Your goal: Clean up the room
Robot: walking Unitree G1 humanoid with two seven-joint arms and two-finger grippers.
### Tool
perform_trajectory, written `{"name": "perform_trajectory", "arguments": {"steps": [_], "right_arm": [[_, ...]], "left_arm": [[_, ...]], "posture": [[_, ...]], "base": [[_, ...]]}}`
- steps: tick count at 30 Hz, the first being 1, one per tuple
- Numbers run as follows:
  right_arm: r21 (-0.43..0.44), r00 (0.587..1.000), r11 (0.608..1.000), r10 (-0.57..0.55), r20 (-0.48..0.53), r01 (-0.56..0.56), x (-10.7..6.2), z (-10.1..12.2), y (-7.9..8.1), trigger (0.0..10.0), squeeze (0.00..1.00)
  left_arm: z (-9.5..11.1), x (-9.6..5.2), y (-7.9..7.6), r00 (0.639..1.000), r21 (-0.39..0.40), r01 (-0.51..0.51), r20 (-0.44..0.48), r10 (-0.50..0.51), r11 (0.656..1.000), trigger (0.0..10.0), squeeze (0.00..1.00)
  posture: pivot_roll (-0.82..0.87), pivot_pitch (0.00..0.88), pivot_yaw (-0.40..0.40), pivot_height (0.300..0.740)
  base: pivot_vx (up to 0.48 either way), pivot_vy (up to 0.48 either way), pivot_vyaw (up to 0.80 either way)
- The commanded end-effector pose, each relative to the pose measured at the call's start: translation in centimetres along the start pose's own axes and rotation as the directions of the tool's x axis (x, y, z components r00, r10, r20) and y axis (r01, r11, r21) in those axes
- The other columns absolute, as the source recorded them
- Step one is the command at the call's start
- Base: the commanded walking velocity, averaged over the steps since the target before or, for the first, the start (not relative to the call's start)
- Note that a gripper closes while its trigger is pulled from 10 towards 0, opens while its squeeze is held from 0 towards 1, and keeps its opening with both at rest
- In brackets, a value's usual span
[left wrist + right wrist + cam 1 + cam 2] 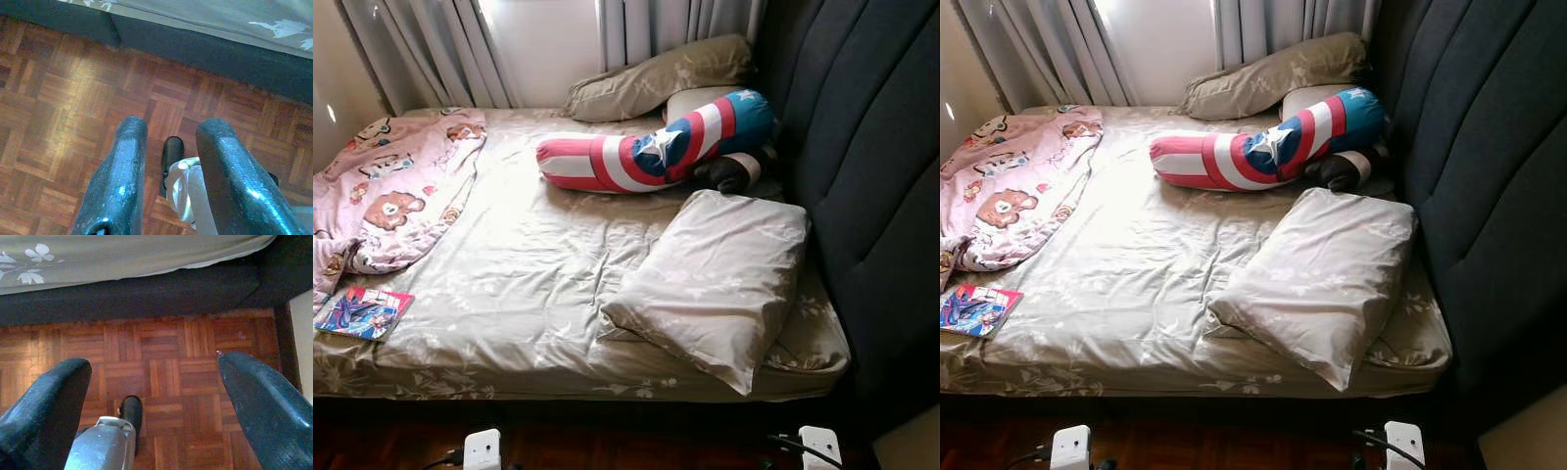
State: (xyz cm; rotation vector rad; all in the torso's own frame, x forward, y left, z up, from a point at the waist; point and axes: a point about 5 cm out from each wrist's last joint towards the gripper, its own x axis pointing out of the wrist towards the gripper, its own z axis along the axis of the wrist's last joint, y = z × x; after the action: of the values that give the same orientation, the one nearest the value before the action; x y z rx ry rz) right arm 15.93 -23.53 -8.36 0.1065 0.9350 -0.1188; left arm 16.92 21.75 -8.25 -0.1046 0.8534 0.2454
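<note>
A bed with a rumpled beige floral sheet (529, 264) stands in front of me. A beige pillow (715, 279) lies askew at the near right corner. A red, white and blue star bolster (646, 152) lies across the head end, with a dark cushion (729, 171) tucked by it. A crumpled pink cartoon blanket (391, 191) is heaped at the left. A colourful book (362, 313) rests on the near left edge. My left gripper (173, 127) and right gripper (151, 360) hang open over the parquet floor beside the bed base, holding nothing.
A dark padded headboard (871, 176) rises along the right. A second beige pillow (656, 78) leans at the far end under grey curtains (440, 49). Parquet floor (63, 98) runs along the dark bed base (146, 293). A pale wall edge (301, 342) stands by the right gripper.
</note>
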Motion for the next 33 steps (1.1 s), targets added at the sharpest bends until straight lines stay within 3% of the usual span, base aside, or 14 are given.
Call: {"name": "perform_trajectory", "arguments": {"steps": [1,22,29,30,31,32,33], "right_arm": [[0.012,1.0,1.0,-0.002,0.009,0.001,0.0,0.0,0.0,10.0,0.0],[-0.018,0.995,0.999,0.042,0.096,-0.04,0.0,1.0,0.4,10.0,0.0],[0.038,0.982,0.999,0.02,0.19,-0.028,0.0,1.8,0.5,10.0,0.0],[0.032,0.958,0.997,0.058,0.279,-0.07,0.8,5.7,2.7,10.0,0.0],[0.032,0.958,0.997,0.058,0.279,-0.07,0.8,5.7,2.7,10.0,0.0],[0.014,0.909,0.991,0.116,0.4,-0.132,1.2,11.1,5.9,10.0,0.0],[0.008,0.894,0.989,0.13,0.428,-0.148,1.1,12.3,6.5,10.0,0.0]], "left_arm": [[-0.3,-0.1,0.3,1.0,-0.012,-0.012,-0.009,0.012,1.0,10.0,0.0],[-0.1,-0.1,0.5,1.0,-0.007,-0.003,-0.004,0.003,1.0,10.0,0.0],[-0.2,-0.1,0.7,1.0,0.009,0.004,-0.017,-0.004,1.0,10.0,0.0],[-0.2,-0.1,0.7,1.0,0.009,0.005,-0.016,-0.005,1.0,10.0,0.0],[-0.2,-0.1,0.7,1.0,0.009,0.005,-0.016,-0.005,1.0,10.0,0.0],[-0.1,-0.1,0.7,1.0,0.009,0.005,-0.015,-0.005,1.0,10.0,0.0],[-0.1,-0.1,0.8,1.0,0.008,0.005,-0.015,-0.005,1.0,10.0,0.0]], "posture": [[0.04,0.0,0.011,0.74],[0.02,0.0,0.032,0.74],[0.0,0.0,0.049,0.74],[0.0,0.0,0.05,0.74],[0.0,0.0,0.05,0.74],[0.0,0.0,0.049,0.74],[0.0,0.0,0.049,0.74]], "base": [[0.244,0.0,0.0],[0.29,0.0,0.0],[0.328,0.0,0.0],[0.326,0.0,0.0],[0.326,0.0,0.0],[0.326,0.0,0.0],[0.33,0.0,0.0]]}}
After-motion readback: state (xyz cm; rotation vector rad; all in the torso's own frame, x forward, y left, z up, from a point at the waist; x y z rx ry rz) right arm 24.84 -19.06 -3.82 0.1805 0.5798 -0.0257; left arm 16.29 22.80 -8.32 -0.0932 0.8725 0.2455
